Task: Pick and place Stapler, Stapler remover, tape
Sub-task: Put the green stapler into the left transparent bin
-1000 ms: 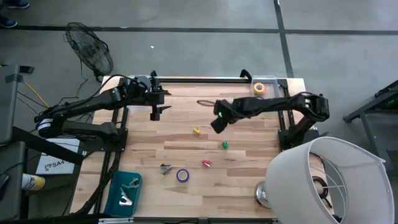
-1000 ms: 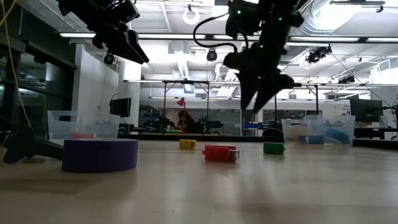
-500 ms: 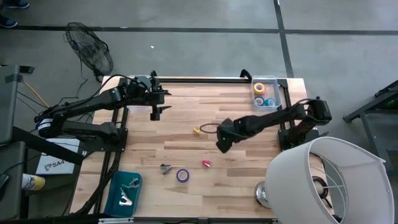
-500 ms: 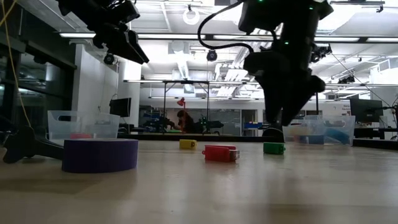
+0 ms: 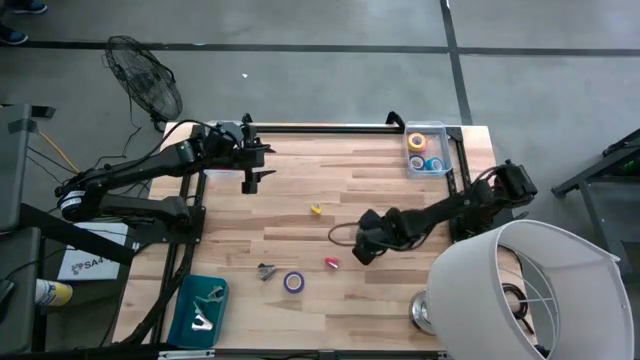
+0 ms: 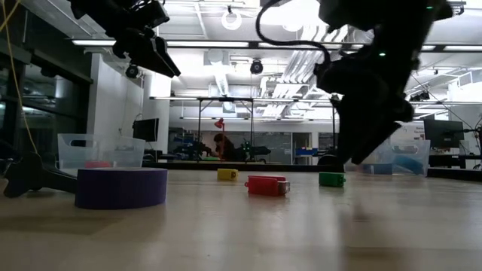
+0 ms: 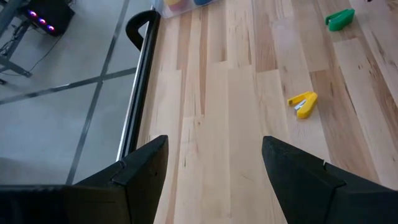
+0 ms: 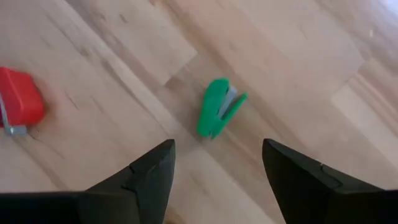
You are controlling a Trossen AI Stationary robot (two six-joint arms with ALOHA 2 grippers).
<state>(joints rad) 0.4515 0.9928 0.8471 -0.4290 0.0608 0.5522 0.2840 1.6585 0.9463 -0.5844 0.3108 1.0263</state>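
Observation:
A green stapler (image 8: 219, 116) lies flat on the wooden table, and my right gripper (image 8: 217, 151) hangs open just above it, fingers slanting down. In the high view that gripper (image 5: 365, 246) covers the stapler. A red stapler (image 5: 331, 263), a yellow stapler (image 5: 316, 209), a purple tape roll (image 5: 293, 282) and a dark stapler remover (image 5: 265, 271) lie loose on the table. My left gripper (image 5: 250, 180) waits open and raised over the table's far left part, holding nothing.
A clear bin (image 5: 445, 150) at the far right corner holds yellow and blue tape rolls. A teal tray (image 5: 185, 305) with metal removers sits at the near left corner. A white lampshade (image 5: 530, 290) stands off the near right corner and a fan (image 5: 145, 85) beyond the far left.
My right gripper has swung from the middle of the table's far half toward the near edge and sunk lower. It now hangs over the green stapler, hiding it in the high view. Nothing on the table has moved.

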